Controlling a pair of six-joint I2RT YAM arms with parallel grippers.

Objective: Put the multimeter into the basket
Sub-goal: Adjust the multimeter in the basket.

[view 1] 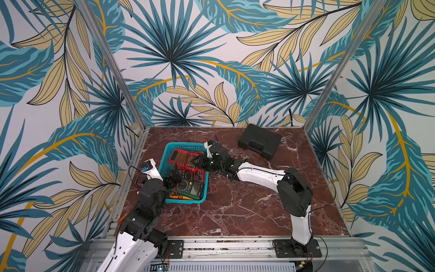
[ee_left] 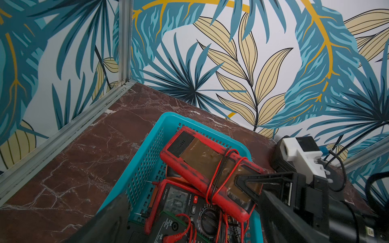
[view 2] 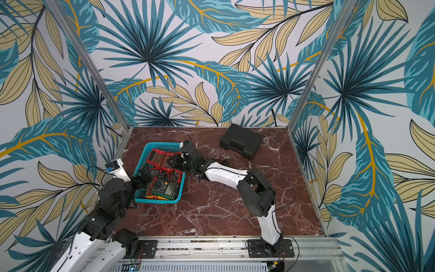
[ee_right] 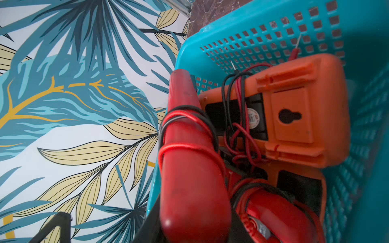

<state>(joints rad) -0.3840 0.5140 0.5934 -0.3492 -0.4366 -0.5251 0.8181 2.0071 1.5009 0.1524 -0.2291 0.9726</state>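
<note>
The right gripper point(view 1: 203, 162) was closed on one end of a red multimeter point(view 1: 181, 156), its black fingers pinching the casing just beside the red and black test leads wound around the body. This multimeter sat tilted inside the outline of a teal mesh basket point(view 1: 164, 155), at the far part of it, above other meters. The left wrist view showed its taped-over display facing up point(ee_left: 202, 166), and the right wrist view showed its red side close to the lens point(ee_right: 189, 168). Whether it rested on the meters below could not be told. The left gripper point(view 1: 173, 176) hung over the near left part of the basket with its jaws spread wide, holding nothing. Lower in the basket lay a dark green multimeter point(view 1: 191, 188) face up, a yellow meter point(view 1: 179, 197) at the near wall, and an orange meter point(ee_right: 294, 109) lying face down with leads looped across it. The basket stood on the left side of a dark red marble table point(view 1: 235, 202). A closed black case point(view 1: 260, 141) lay well apart, near the far right corner.
</note>
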